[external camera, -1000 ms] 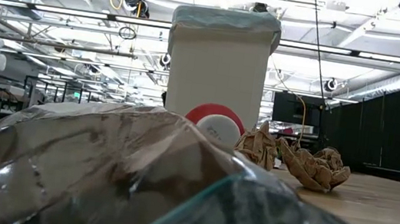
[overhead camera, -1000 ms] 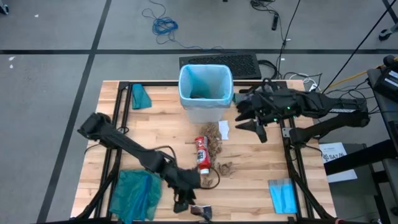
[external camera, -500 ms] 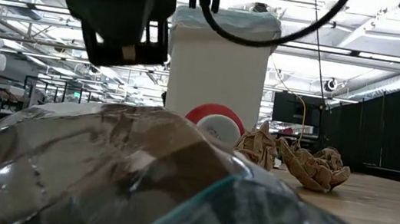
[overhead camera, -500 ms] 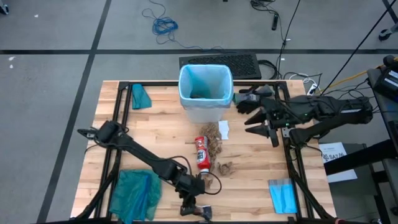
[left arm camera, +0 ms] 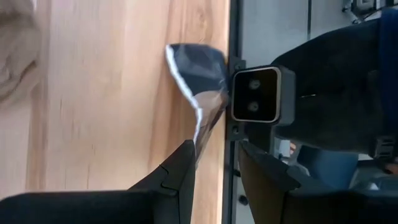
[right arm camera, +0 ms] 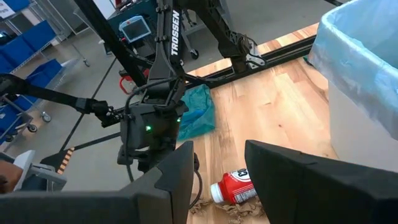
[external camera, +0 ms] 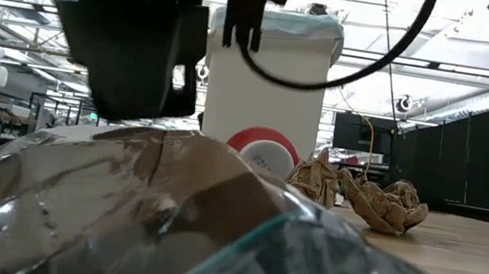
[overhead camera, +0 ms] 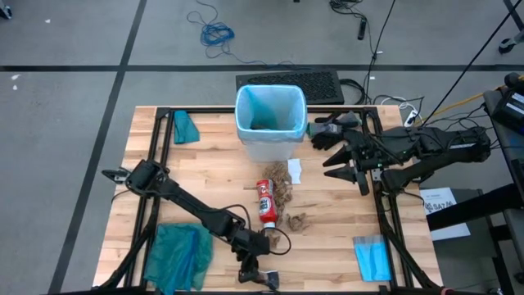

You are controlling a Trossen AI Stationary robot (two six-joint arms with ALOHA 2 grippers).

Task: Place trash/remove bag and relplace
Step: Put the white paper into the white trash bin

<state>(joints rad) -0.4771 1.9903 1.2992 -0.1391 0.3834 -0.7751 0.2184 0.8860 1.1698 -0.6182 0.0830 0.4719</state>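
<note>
The white bin (overhead camera: 270, 123) lined with the light-blue bag (overhead camera: 270, 105) stands at the table's far middle. In front of it lies the trash: a red-and-white bottle (overhead camera: 265, 201), brown paper scraps (overhead camera: 282, 187), a white scrap (overhead camera: 295, 170). A dark wrapper (left arm camera: 198, 74) lies at the near edge. My left gripper (left arm camera: 214, 163) is open and tipped down just left of it, the wrapper's narrow end (left arm camera: 200, 134) reaching to its fingertips. My right gripper (overhead camera: 348, 168) hovers open, right of the bin. My left gripper has the wrapper's narrow end (left arm camera: 199, 140) right beside one fingertip (left arm camera: 186, 152); I cannot tell whether they touch. The wrapper lies on the table.
A teal-green bag (overhead camera: 178, 252) lies at the near left, a small teal piece (overhead camera: 185, 127) at the far left, a folded blue sheet (overhead camera: 372, 258) at the near right. A keyboard (overhead camera: 288, 84) sits behind the bin. The low-view camera (left arm camera: 255, 102) stands just past the wrapper.
My left gripper has come down toward the wrapper at the near edge, shifting a little to the right and entering the low view from above. My right gripper has drifted slightly toward the table's right and near side, then held still.
</note>
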